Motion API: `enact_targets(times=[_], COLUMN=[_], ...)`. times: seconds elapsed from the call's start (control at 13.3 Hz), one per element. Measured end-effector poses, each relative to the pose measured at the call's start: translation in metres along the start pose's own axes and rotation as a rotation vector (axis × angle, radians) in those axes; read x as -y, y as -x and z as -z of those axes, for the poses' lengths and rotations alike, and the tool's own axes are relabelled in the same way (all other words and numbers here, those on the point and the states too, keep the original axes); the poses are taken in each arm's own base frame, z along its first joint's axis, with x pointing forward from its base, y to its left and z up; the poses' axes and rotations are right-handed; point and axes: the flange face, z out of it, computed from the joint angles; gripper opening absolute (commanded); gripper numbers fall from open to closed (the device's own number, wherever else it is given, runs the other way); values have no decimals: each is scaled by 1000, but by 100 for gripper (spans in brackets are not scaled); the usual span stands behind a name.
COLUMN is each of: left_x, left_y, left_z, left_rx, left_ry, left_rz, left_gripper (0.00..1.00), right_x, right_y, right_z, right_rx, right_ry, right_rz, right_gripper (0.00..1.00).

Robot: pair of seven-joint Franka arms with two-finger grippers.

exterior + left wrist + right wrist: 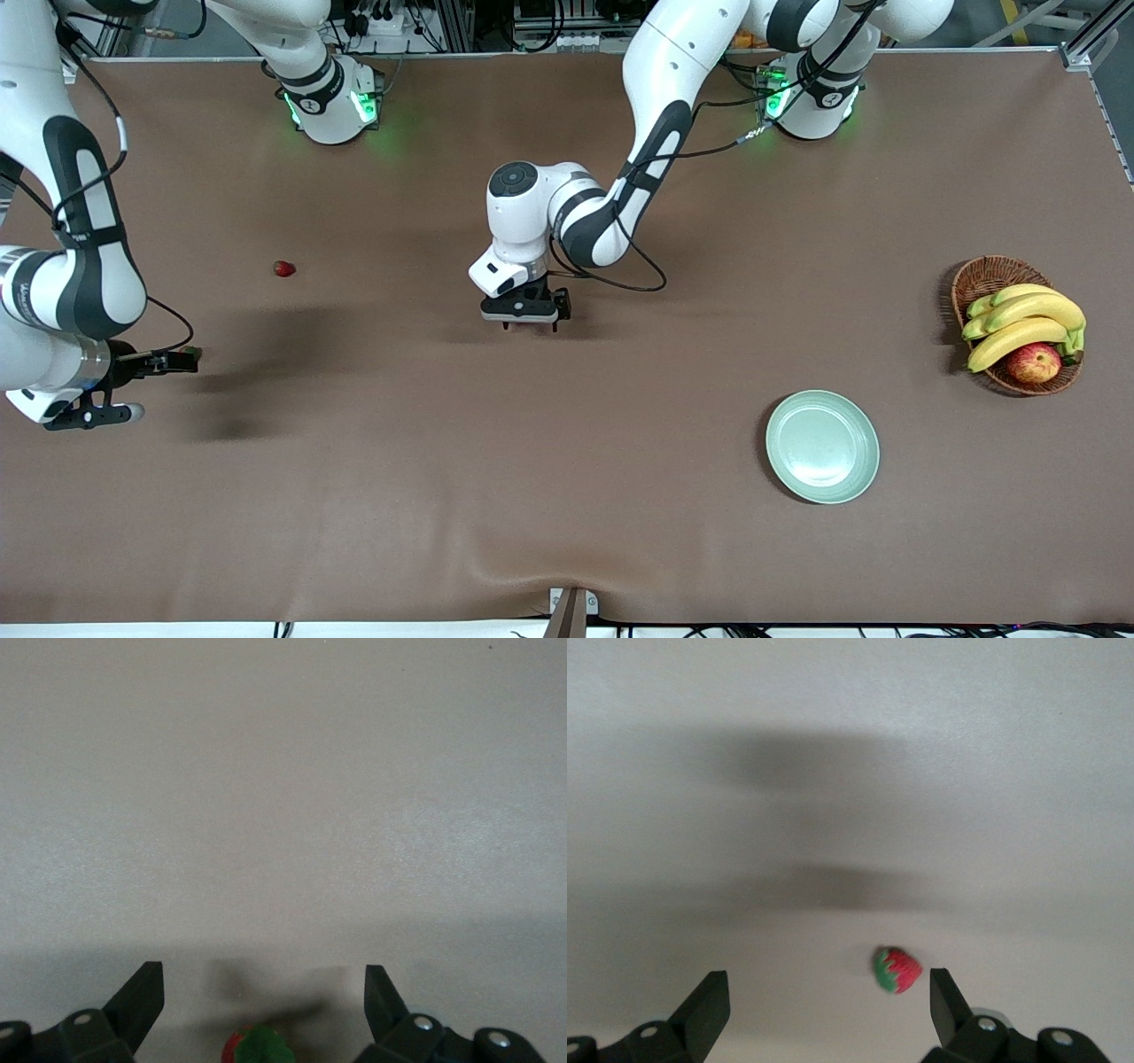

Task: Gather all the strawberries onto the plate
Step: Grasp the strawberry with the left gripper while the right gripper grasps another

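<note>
One strawberry (283, 268) lies on the brown cloth toward the right arm's end of the table. My left gripper (529, 324) is down at the table's middle, open (264, 979), with a second strawberry (257, 1047) lying between its fingers, green cap up and untouched. At the table's edge my right gripper (111, 413) hangs over the cloth. It is open (828, 983) and empty, and a strawberry (897, 969) lies on the cloth some way from its fingers. The pale green plate (822, 447) holds nothing and sits toward the left arm's end, nearer to the front camera.
A wicker basket (982, 276) with bananas (1028, 321) and a red-yellow apple (1033, 361) stands at the left arm's end, beside the plate and farther from the front camera. A metal bracket (571, 611) sticks up at the table's front edge.
</note>
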Motion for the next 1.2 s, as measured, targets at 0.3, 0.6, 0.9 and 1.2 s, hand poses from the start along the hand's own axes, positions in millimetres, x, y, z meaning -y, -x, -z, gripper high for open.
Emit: enact_targets(times=[0.3, 0.6, 0.9, 1.2], left_x=[0, -1, -1, 0], left_y=[1, 5, 9, 13], left_z=[0, -2, -3, -6], left_rx=[3, 31, 69, 88], left_ry=[-3, -5, -1, -10], left_rz=[-2, 20, 55, 58], left_gripper=[100, 100, 100, 100], right_x=[-25, -28, -28, -37], right_y=[3, 11, 17, 23], right_z=[-42, -59, -72, -78], right_rx=[6, 38, 59, 75], right_ry=[-13, -31, -42, -40], right_rz=[24, 27, 25, 23], right_gripper=[100, 100, 100, 100])
